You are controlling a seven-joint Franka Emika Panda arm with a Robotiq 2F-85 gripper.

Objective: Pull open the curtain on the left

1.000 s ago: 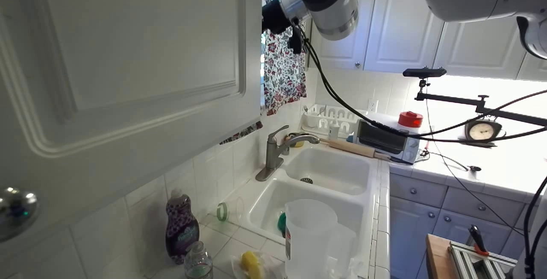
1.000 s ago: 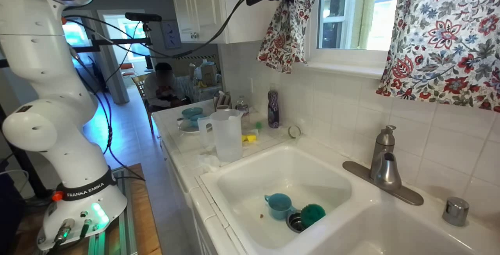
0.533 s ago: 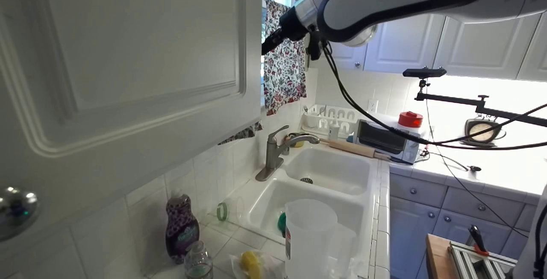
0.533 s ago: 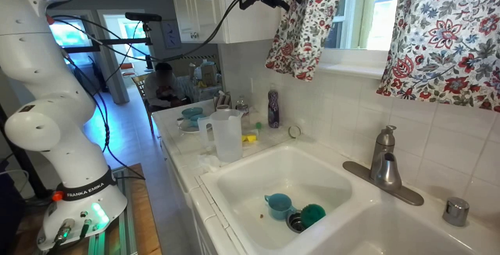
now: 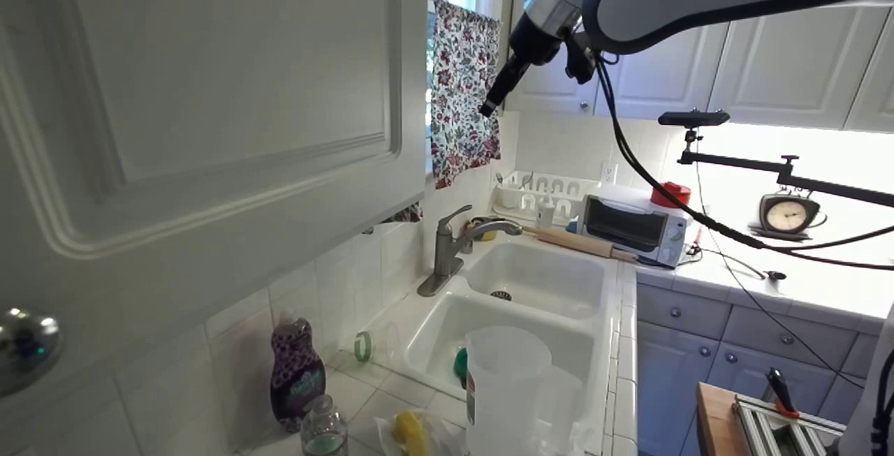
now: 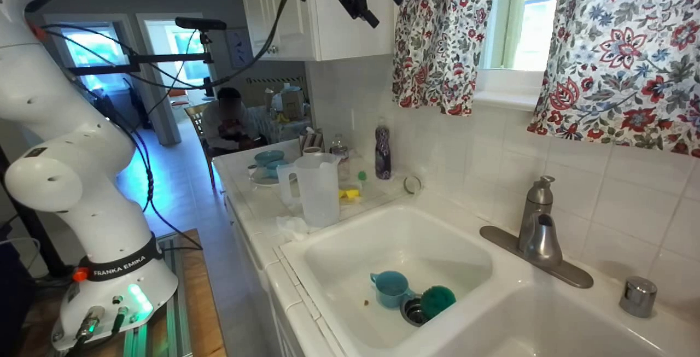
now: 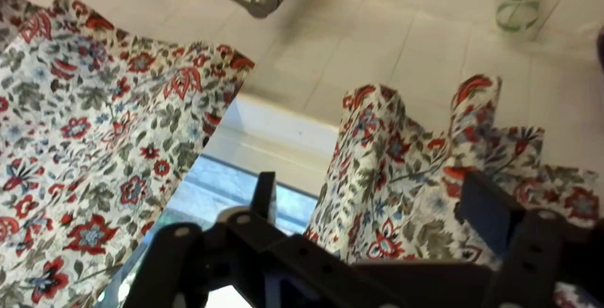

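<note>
The left curtain (image 6: 443,40), white with red and blue flowers, hangs in loose folds at the left of the window. Bare glass and sill show between it and the right curtain (image 6: 623,56). My gripper (image 6: 386,9) stands open, apart from the cloth and to its left in that exterior view. In the wrist view, which appears upside down, the left curtain (image 7: 391,157) shows behind the wide gap of my gripper (image 7: 368,190), with nothing held. From the cabinet side, my gripper (image 5: 487,109) points down; the cabinet door hides most of the left curtain, leaving a strip of hem (image 5: 408,214).
A white cabinet door (image 5: 230,93) stands close to the window. Below are the faucet (image 6: 538,231) and a double sink (image 6: 350,247). A clear pitcher (image 6: 320,187) and a purple soap bottle (image 6: 383,152) stand on the counter. Cables (image 5: 628,156) hang from the arm.
The jaws have opened and let go of the left curtain. My gripper has drawn back from the window. The bunched cloth has swung back rightward and spread, narrowing the bare glass.
</note>
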